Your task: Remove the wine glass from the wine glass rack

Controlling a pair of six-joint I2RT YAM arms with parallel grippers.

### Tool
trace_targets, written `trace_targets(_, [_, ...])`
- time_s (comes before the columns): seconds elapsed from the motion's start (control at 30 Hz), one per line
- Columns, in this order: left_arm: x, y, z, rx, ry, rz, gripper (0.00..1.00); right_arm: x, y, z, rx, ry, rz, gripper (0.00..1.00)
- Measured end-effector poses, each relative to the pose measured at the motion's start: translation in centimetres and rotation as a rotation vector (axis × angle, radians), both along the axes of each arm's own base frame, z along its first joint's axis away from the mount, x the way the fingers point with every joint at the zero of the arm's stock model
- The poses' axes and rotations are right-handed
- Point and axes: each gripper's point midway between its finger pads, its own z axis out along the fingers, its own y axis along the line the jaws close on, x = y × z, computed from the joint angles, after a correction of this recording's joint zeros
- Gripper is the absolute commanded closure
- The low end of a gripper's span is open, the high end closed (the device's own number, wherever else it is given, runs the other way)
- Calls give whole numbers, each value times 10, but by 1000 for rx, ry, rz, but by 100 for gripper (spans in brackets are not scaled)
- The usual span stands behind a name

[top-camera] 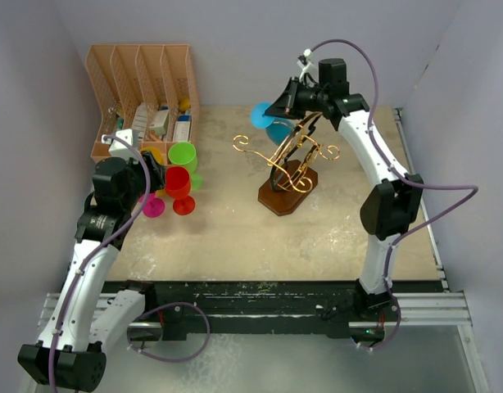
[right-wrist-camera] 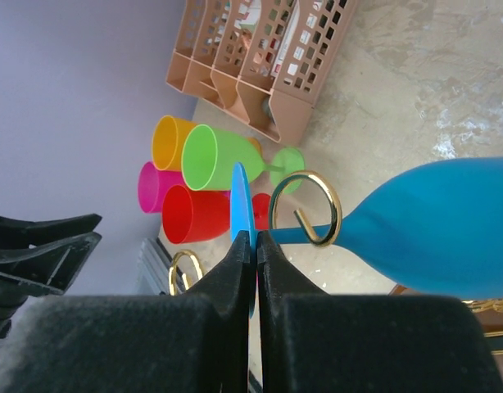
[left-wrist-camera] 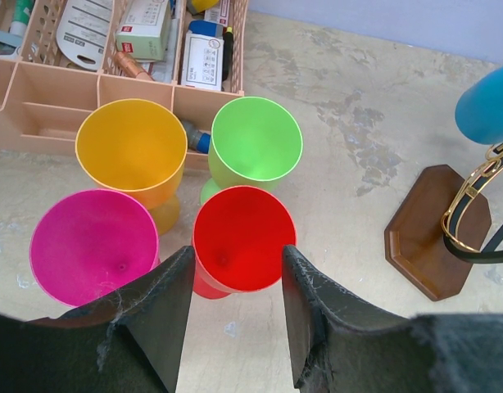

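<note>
The blue wine glass (top-camera: 278,131) hangs from a curled arm of the gold wire wine glass rack (top-camera: 294,155), which stands on a dark wooden base (top-camera: 287,195). My right gripper (right-wrist-camera: 256,237) is shut on the thin blue foot disc (right-wrist-camera: 242,196) of the glass. The stem passes through a gold scroll (right-wrist-camera: 305,209), and the bowl (right-wrist-camera: 448,229) lies to the right. My left gripper (left-wrist-camera: 235,262) is open over the table, just short of a red glass (left-wrist-camera: 243,237) and holding nothing. In its view the rack base (left-wrist-camera: 436,233) and the blue bowl (left-wrist-camera: 489,102) show at the right.
Red (top-camera: 178,188), green (top-camera: 183,157) and pink (top-camera: 151,205) glasses stand by the left gripper (top-camera: 157,176), with a yellow one (left-wrist-camera: 133,151) behind. A tan slotted organizer (top-camera: 145,90) with small items sits at the back left. Walls enclose the table.
</note>
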Motion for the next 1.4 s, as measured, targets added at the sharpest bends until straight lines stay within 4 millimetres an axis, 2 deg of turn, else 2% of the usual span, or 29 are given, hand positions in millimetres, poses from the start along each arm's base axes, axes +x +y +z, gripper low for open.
trace_targets(0.37, [0, 0, -1, 0, 3, 0, 49, -8, -19, 32, 132, 0, -27, 100])
trace_targets(0.67, [0, 0, -1, 0, 3, 0, 47, -4, -33, 41, 131, -39, -69, 100])
trace_targets(0.83, [0, 0, -1, 0, 3, 0, 46, -12, -38, 59, 122, -90, -77, 100])
trace_targets(1.1, [0, 0, -1, 0, 3, 0, 43, -47, -43, 125, 164, -234, -55, 100])
trace_targets(1.23, [0, 0, -1, 0, 3, 0, 41, -75, -40, 164, 206, -338, 2, 100])
trace_targets(1.33, [0, 0, -1, 0, 3, 0, 39, -102, -29, 185, 197, -429, 58, 100])
trace_targets(1.4, [0, 0, -1, 0, 3, 0, 36, -127, -7, 197, 156, -509, 120, 100])
